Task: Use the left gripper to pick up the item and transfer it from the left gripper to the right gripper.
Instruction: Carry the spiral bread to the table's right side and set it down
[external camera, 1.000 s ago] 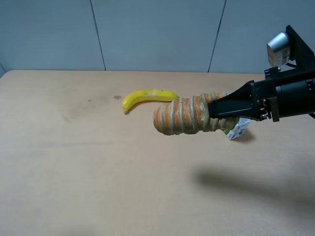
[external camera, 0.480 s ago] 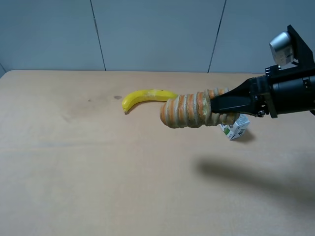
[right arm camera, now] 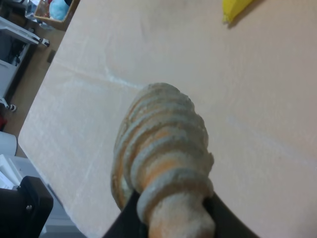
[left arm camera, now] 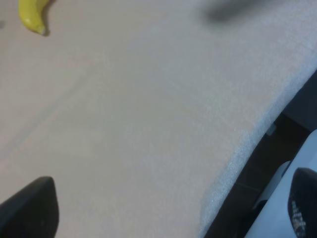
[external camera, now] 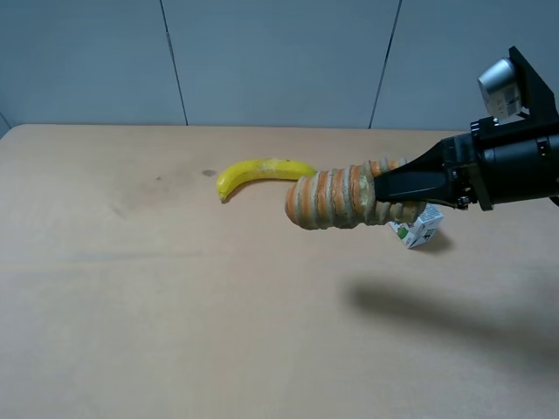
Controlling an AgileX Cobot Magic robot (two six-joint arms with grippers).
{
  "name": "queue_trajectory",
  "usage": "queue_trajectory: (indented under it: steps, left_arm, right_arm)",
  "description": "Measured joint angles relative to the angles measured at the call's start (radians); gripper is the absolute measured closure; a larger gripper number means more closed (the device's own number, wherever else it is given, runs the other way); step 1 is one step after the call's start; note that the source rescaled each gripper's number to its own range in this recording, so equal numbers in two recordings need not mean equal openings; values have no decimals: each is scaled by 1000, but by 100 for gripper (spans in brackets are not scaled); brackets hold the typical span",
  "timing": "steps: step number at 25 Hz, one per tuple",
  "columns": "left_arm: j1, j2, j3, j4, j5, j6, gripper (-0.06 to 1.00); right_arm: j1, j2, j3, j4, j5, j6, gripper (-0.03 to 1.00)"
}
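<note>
Exterior high shows you a tan surface (external camera: 157, 297) below a grey panelled wall (external camera: 279, 61). Your right end effector (external camera: 379, 188) is clamped on the item (external camera: 336, 199), which is held clear above the surface near a banana (external camera: 262, 172). Of the left end effector (left arm camera: 27, 208) only two dark tips show, but you can tell it stands wide open.

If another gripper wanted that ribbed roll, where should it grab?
Probably the free end of the ribbed roll, coming from the left of the high view. The right gripper clamps the other end, the roll sticks out level in midair, and its grooves should seat fingers.
</note>
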Motion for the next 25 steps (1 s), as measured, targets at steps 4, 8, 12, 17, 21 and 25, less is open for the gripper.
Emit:
queue_trajectory:
  steps: [4,8,12,17,21,25]
  left_arm:
    - [45,0,0,-1,-5,0,5]
    - [238,0,0,-1,-5,0,5]
    - [475,0,0,-2,-5,0,5]
    - [729,0,0,-2,-5,0,5]
    - [862,0,0,-2,-5,0,5]
    - [900,0,0,-2,-5,0,5]
  right_arm:
    - [0,0,0,-5,0,3,95]
    - [0,0,0,-34,-4,42,95]
    - [0,0,0,-109,-36,103,95]
    - [0,0,0,-158,-112,186,95]
    - [0,0,0,-163,-125,197,95]
    - [0,0,0,-163,-107,201,95]
